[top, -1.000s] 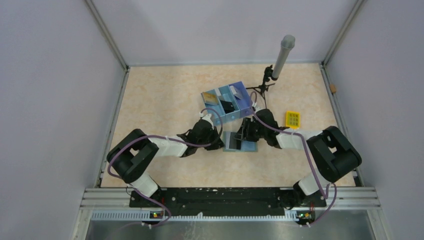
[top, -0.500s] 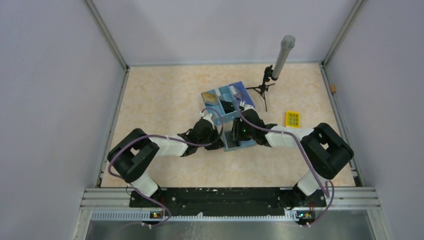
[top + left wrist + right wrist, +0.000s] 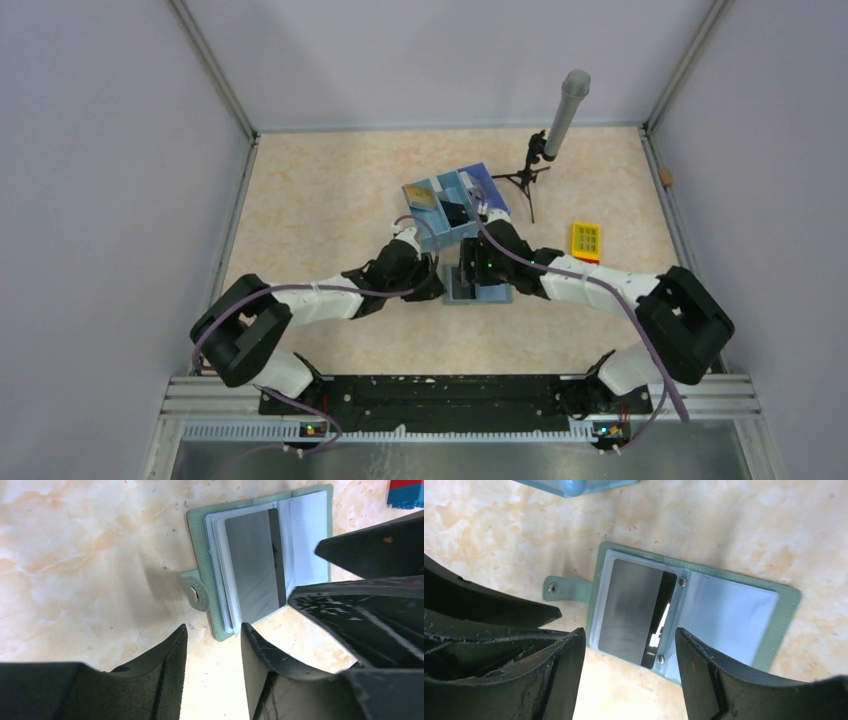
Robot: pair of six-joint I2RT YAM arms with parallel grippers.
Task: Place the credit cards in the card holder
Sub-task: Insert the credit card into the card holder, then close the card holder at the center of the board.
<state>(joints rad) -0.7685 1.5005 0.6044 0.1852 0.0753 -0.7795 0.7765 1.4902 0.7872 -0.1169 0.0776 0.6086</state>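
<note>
**Fig. Open card holder between two tools, wrist and overhead views.**

The card holder (image 3: 734,611) lies opened flat on the bench (image 3: 320,200), near its middle and at 6 o'clock from the blue tray (image 3: 447,237). Overhead, its long axis runs from 9 to 3 o'clock. The right tool (image 3: 629,632) hangs directly over it, fingers spread wide and empty, straddling the panel on the snap-tab side. The left tool (image 3: 214,627) sits just beside the holder's 9 o'clock edge. Its fingers are parted by a narrower gap with nothing between them, and from it the holder lies toward 3 o'clock. The right arm is therefore the nearer one for any pressing or seating move.

A grey card (image 3: 252,565) occupies the tab-side panel, its long axis across that of the holder. A dark stripe runs along the edge facing the spine. Whether it is fully under the clear film cannot be told. The other panel is bare, pale blue and glossy.

The holder's outer skin is matte grey-green with a stitched border. The snap tab (image 3: 195,595), a short strap with a metal stud, projects from the 9 o'clock edge. The bench is smooth with cream marbling. The tray is rigid moulded plastic, and further cards (image 3: 421,197) lie in its compartments, so the task appears to be partly done.
</note>
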